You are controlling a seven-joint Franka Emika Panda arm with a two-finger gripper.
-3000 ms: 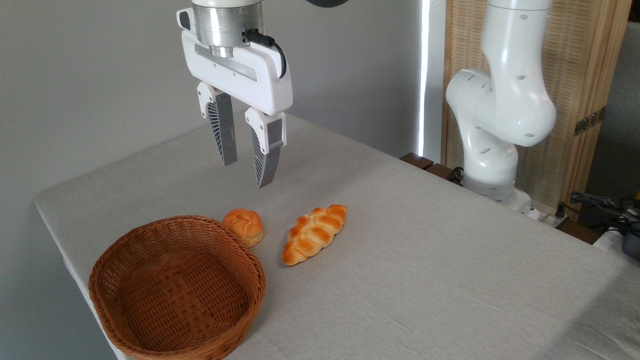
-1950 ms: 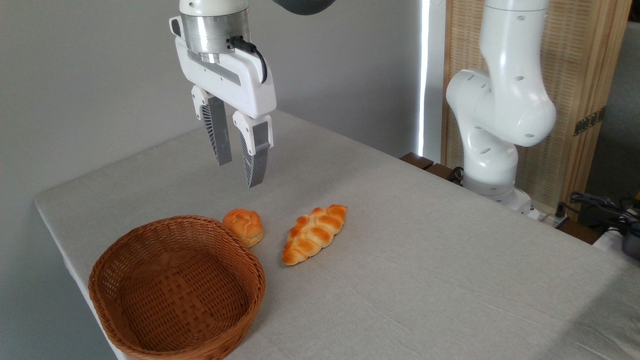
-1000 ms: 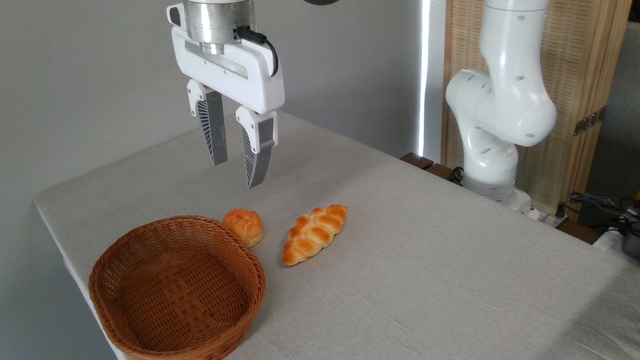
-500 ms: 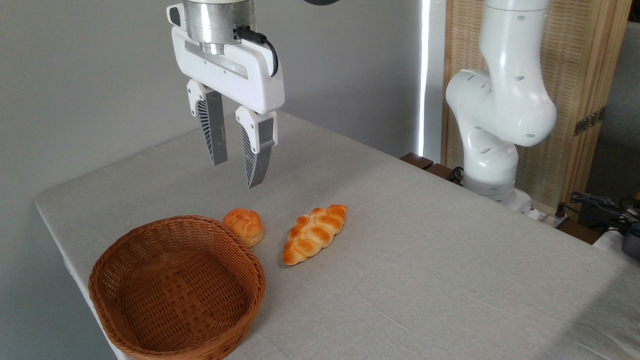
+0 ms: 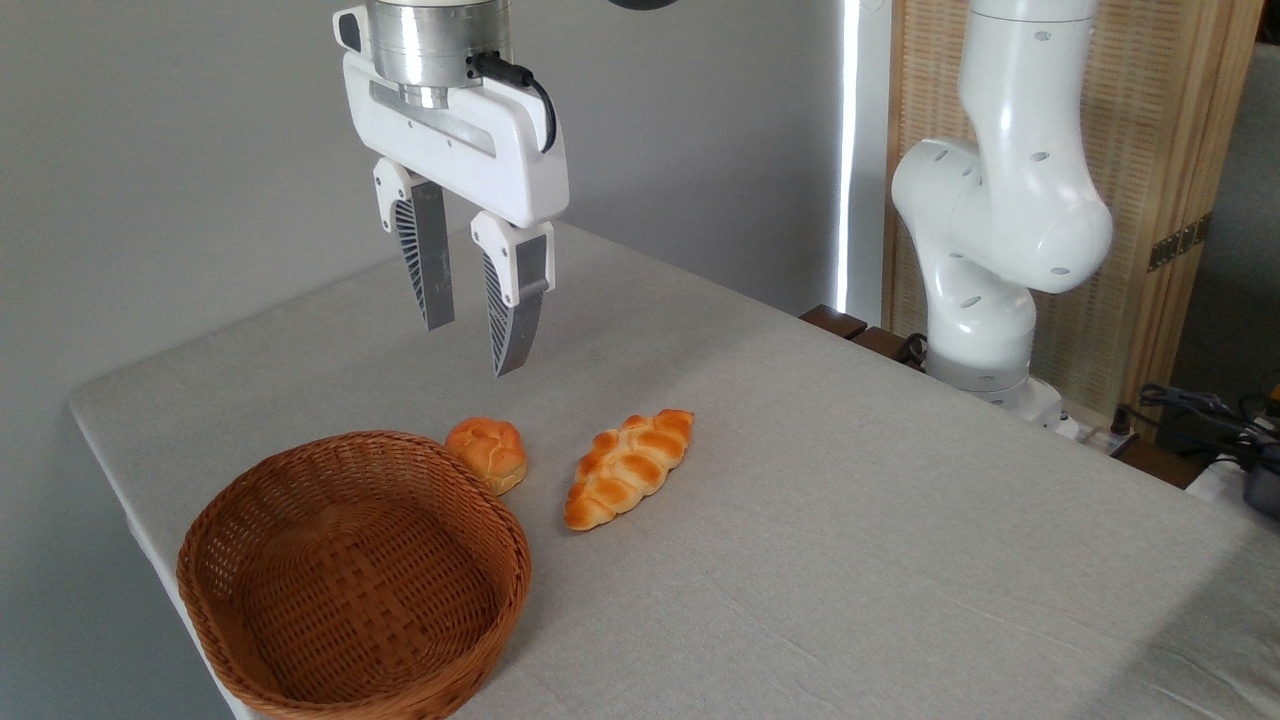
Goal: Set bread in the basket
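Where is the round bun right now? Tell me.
The round bun sits on the table, left of centre, against the far rim of the basket, with the braided loaf to its right and the open gripper above.

My counter [image 5: 850, 520] is covered in a pale grey cloth with faint creases. Three things lie directly on it, all toward its left end. The basket [image 5: 300, 640] sits at the near left corner, empty inside. The bread [image 5: 487, 452] rests just behind the basket's far rim, seemingly touching it. The braided loaf [image 5: 628, 467] lies a little to the right of the bread, apart from it, angled diagonally.
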